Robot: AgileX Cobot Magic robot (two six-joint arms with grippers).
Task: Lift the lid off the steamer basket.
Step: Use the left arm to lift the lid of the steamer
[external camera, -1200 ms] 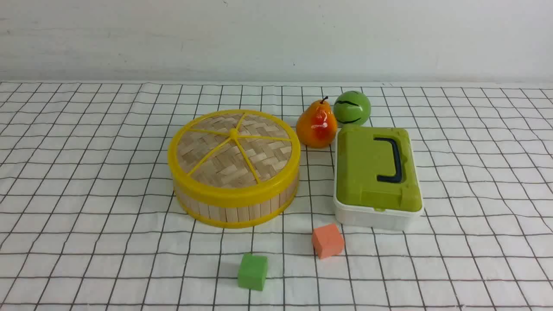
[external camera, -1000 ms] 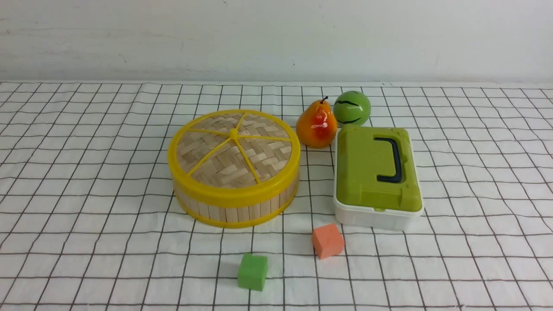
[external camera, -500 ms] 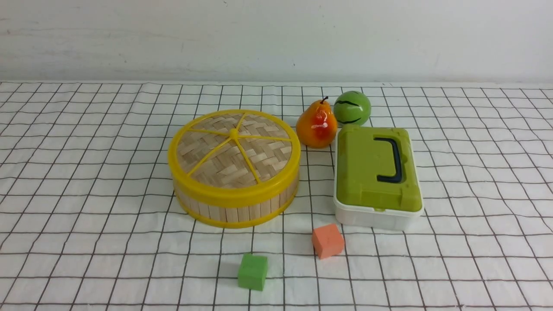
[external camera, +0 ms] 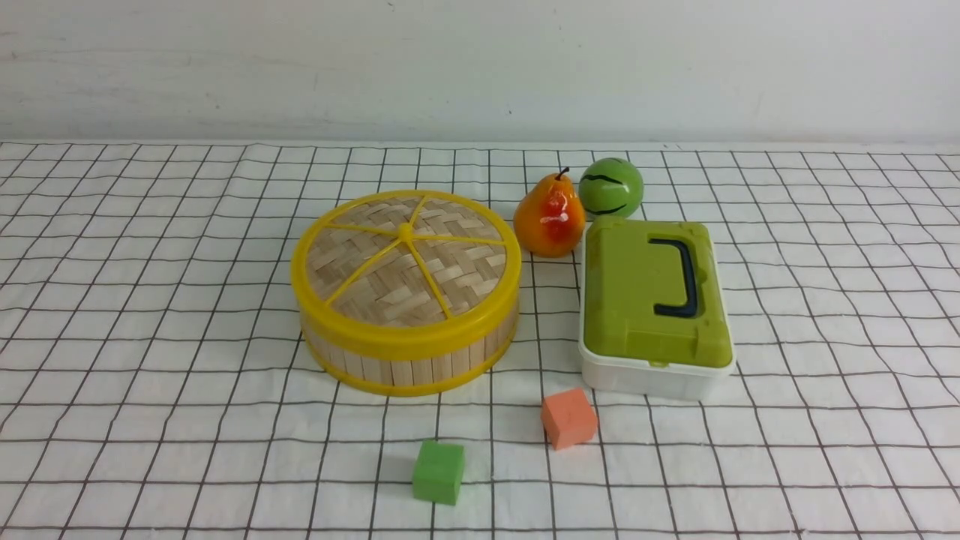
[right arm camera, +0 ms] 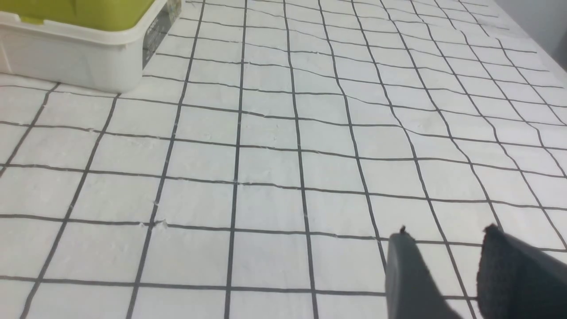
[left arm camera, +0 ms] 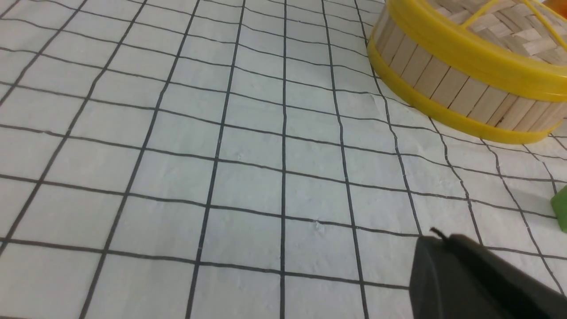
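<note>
The lid (external camera: 405, 259), a woven bamboo disc with a yellow rim and spokes, sits closed on the steamer basket (external camera: 409, 360) at the middle of the table. Both also show in the left wrist view, the lid (left arm camera: 500, 31) on the basket (left arm camera: 447, 84). My left gripper (left arm camera: 438, 239) is shut and empty, low over the cloth, well short of the basket. My right gripper (right arm camera: 445, 237) is open and empty over bare cloth, apart from the white box. Neither gripper shows in the front view.
A white box with a green lid (external camera: 652, 300) stands right of the basket. A pear (external camera: 550, 217) and a green ball (external camera: 611, 187) lie behind. An orange cube (external camera: 568, 418) and a green cube (external camera: 439, 471) lie in front. A checked cloth (external camera: 150, 375) covers the table.
</note>
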